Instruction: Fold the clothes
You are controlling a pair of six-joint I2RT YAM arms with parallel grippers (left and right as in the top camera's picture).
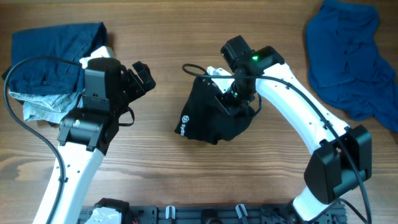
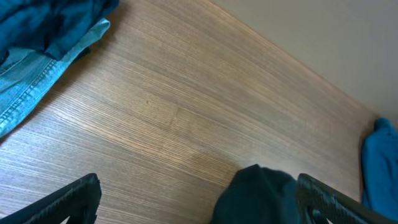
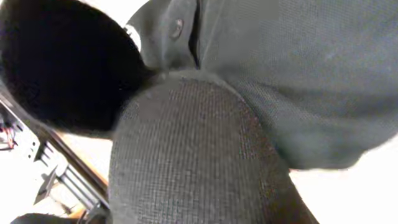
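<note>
The clothes (image 1: 208,121), a black garment with a small white round logo (image 1: 185,120), lie bunched at the middle of the wooden table. My right gripper (image 1: 234,99) is raised above the table at the garment's upper right part and is shut on a fold of it. Black knit fabric (image 3: 199,155) fills the right wrist view and hides the fingers there. My left gripper (image 1: 142,76) hangs open to the left of the garment, apart from it. In the left wrist view its fingertips (image 2: 71,198) stand wide apart, with the black cloth (image 2: 255,196) lying near the right one.
A dark blue garment (image 1: 53,50) lies on pale denim (image 1: 40,102) at the back left, also seen as blue denim (image 2: 37,50). Another blue garment (image 1: 351,56) is heaped at the back right. A black rack (image 1: 205,214) lines the table's front edge.
</note>
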